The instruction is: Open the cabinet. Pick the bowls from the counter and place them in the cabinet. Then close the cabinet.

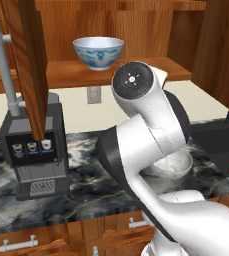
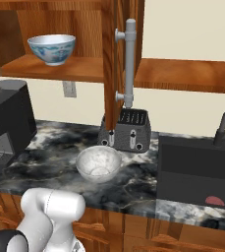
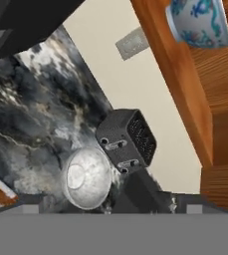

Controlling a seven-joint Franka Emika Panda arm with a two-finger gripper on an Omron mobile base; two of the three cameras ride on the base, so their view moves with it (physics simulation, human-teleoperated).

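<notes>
Right base view: speckled grey-white bowl (image 2: 98, 164) upright on dark veined counter (image 2: 50, 147).

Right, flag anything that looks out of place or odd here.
Nothing is spilled, tipped or damaged. The cabinet doors stand open, with the blue-patterned bowl upright on its shelf. The speckled bowl sits upright on the counter, near the toaster.

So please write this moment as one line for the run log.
cabinet: open | blue bowl: on shelf | grey bowl: on counter | gripper: open, empty
</notes>
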